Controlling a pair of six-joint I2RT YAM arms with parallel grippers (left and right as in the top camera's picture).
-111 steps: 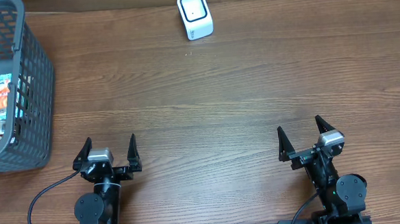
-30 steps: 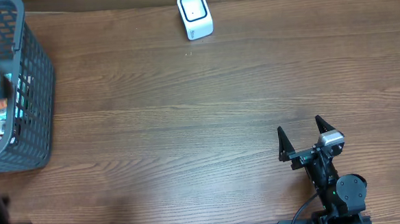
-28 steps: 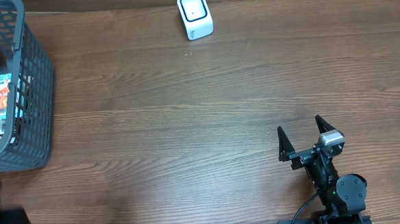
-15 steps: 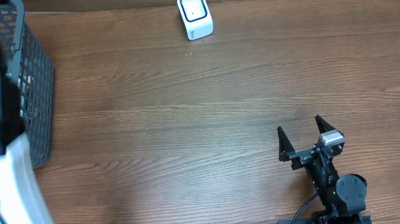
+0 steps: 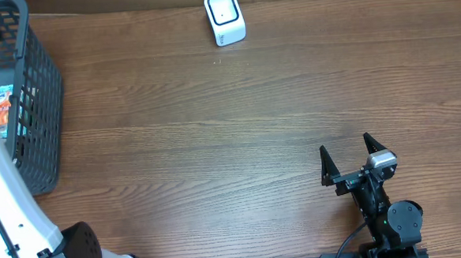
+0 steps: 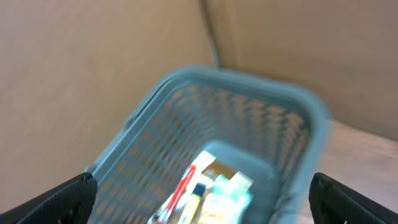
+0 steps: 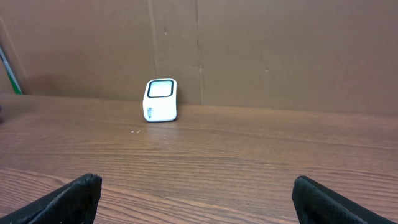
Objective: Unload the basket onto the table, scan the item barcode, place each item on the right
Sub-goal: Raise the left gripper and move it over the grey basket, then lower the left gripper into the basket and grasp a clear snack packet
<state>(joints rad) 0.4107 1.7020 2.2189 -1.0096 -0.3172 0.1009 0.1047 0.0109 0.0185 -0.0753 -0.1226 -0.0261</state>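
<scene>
Items [image 6: 217, 185] are lying in the basket [image 6: 303, 126] below and just ahead of your left pincer [image 6: 203, 200], long axes pointing roughly away from it, while you are holding that pincer spread wide and empty, the right pincer [image 5: 348, 156] sitting likewise parted, well apart.

This is a robotics lab bench dressed up as a shop checkout. The wood-grain table [image 5: 238, 121] carries a white barcode scanner [image 5: 225, 17] at its far edge. A grey plastic shopping basket [image 5: 45, 83] stands at its left edge, with packaged goods [image 6: 208, 186] lying inside. Plain brown cardboard sheets [image 7: 280, 50] wall off the back of the table. A left arm [image 5: 5, 204] and a right arm [image 5: 386, 208] are based along the near edge, cables trailing from them.
</scene>
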